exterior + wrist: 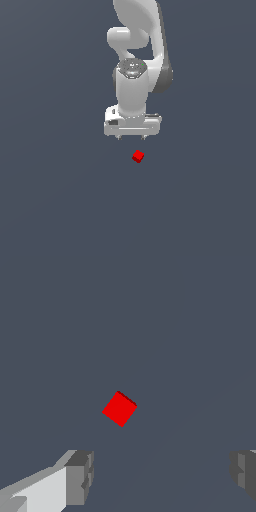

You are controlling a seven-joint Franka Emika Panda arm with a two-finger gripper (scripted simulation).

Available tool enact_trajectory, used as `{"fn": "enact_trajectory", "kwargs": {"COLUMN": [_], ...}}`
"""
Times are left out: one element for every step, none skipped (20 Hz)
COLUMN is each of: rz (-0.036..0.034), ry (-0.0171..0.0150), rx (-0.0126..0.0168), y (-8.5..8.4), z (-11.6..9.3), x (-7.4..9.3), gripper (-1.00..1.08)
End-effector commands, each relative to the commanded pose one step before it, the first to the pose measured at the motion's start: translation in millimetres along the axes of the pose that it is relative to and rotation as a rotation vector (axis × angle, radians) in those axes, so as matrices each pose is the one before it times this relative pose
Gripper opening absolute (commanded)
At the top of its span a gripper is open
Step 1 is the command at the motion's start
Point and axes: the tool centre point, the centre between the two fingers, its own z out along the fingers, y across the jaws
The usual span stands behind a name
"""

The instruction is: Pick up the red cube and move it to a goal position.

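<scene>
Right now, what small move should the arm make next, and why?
Probably shift the open gripper over the red cube, turn to match its faces, then descend. The cube lies free on the floor, rotated relative to the fingers, ahead of the gap between them, not within it.

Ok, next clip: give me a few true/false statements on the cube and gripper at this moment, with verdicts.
1. The red cube lies on the floor, free of the gripper. True.
2. The gripper is shut on the cube. False: the fingers stand wide apart and hold nothing.
3. The cube is turned at an angle to the fingers, not square with them. True, going by the wrist view.
4. A second, blue cube sits beside the red one. False: only one cube shows.
5. In the exterior view the cube is hidden behind the arm. False: it shows plainly below the gripper.
</scene>
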Motion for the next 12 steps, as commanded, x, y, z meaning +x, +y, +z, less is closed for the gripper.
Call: {"fn": "enact_trajectory", "kwargs": {"rz": [0.00000,0.00069,0.00182,0.00301,0.00436,0.00556,0.00679,0.00807,0.00933,0.01055,0.01185,0.01310], "ry": [0.00000,-0.00001,-0.00005,-0.00008,-0.00011,-0.00014,-0.00017,-0.00020,-0.00023,-0.00026,-0.00030,-0.00033], "rx": [0.00000,-0.00005,-0.00007,-0.00012,-0.00018,-0.00023,-0.00028,-0.00033,-0.00039,-0.00044,-0.00049,-0.00054], "y": [0.01,0.01,-0.12,-0.22,-0.22,-0.31,-0.39,-0.44,-0.50,-0.59,-0.65,-0.73], "z": [0.00,0.14,0.44,0.74,1.03,1.33,1.63,1.92,2.22,2.52,2.83,3.13], "x": [0.00,-0.01,-0.02,-0.04,-0.05,-0.07,-0.08,-0.09,-0.11,-0.12,-0.13,-0.15], "gripper": [1.00,1.00,1.00,1.00,1.00,1.00,1.00,1.00,1.00,1.00,1.00,1.00]}}
